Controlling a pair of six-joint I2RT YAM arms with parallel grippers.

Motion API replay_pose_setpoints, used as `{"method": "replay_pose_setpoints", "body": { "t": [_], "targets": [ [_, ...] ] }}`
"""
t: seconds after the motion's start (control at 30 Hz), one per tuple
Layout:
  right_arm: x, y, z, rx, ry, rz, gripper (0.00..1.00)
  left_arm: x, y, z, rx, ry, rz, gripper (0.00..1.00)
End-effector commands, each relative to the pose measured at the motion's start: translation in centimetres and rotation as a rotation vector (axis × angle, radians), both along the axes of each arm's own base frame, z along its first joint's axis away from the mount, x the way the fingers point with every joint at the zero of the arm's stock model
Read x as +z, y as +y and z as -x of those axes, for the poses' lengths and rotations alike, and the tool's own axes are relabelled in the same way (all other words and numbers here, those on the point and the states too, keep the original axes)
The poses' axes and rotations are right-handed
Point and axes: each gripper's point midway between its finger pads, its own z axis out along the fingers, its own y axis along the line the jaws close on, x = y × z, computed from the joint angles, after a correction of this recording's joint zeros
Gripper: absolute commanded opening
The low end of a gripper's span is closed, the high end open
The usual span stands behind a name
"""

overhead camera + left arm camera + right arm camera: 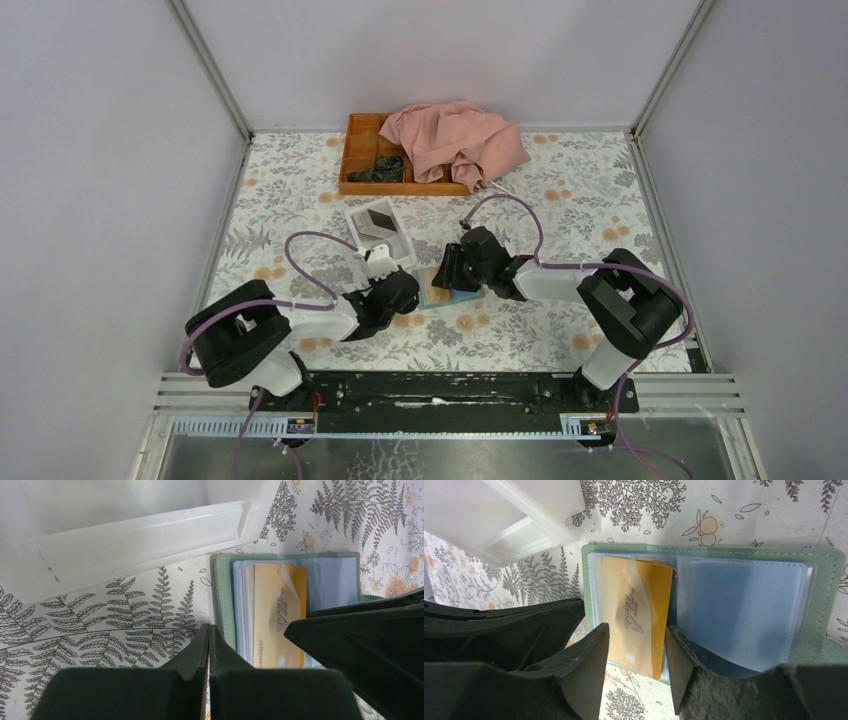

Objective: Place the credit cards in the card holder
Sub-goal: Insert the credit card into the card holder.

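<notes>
The grey-green card holder [441,294] lies open on the floral cloth between my two grippers. In the right wrist view its green rim [744,551] frames clear sleeves, and an orange credit card [639,615] sits partly under the left sleeve, its right edge sticking out. My right gripper [636,652] is open, one finger on each side of the card's lower end. The right-hand sleeves look pale blue. My left gripper [209,632] is shut and empty, its tips at the holder's left edge [225,595], beside the orange card [277,615].
A white open-topped box [380,232] stands just behind the holder, close to both grippers, and also shows in the left wrist view [135,535]. An orange wooden tray [372,155] with a pink cloth [455,140] draped over it sits at the back.
</notes>
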Motion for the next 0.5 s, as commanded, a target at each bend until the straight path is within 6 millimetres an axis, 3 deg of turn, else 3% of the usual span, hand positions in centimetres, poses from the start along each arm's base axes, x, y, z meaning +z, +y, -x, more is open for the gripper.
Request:
{"method": "replay_pose_setpoints", "body": {
  "t": [0.0,0.47],
  "targets": [
    [-0.6,-1.2,-0.3,-0.006,-0.031,0.117,0.52,-4.0,2.1,3.4,-0.062,0.147,-0.136,0.0],
    [0.7,0.3,-0.7,0.042,-0.087,0.118,0.52,-4.0,0.8,2.7,-0.094,0.142,-0.139,0.0]
  ]
}}
